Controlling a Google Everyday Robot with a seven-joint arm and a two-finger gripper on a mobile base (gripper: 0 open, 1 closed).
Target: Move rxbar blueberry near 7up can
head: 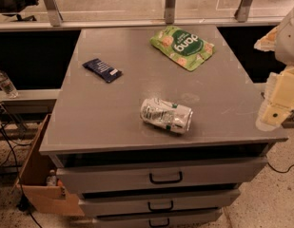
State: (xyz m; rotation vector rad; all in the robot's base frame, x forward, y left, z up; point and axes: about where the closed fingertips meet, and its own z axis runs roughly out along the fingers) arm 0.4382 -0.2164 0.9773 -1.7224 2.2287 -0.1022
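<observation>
The rxbar blueberry [102,70] is a small flat navy-blue wrapper lying on the left part of the grey cabinet top [113,113]. The 7up can [166,115] lies on its side, silver with green print, near the front middle of the top. My gripper [275,109] shows as cream-coloured parts at the right edge of the view, beside and past the cabinet's right edge, far from the bar and to the right of the can.
A green snack pouch [183,46] lies at the back right of the top. Drawers with black handles [165,177] are below. A cardboard box [39,175] stands on the floor at the left. A plastic bottle [4,82] is at far left.
</observation>
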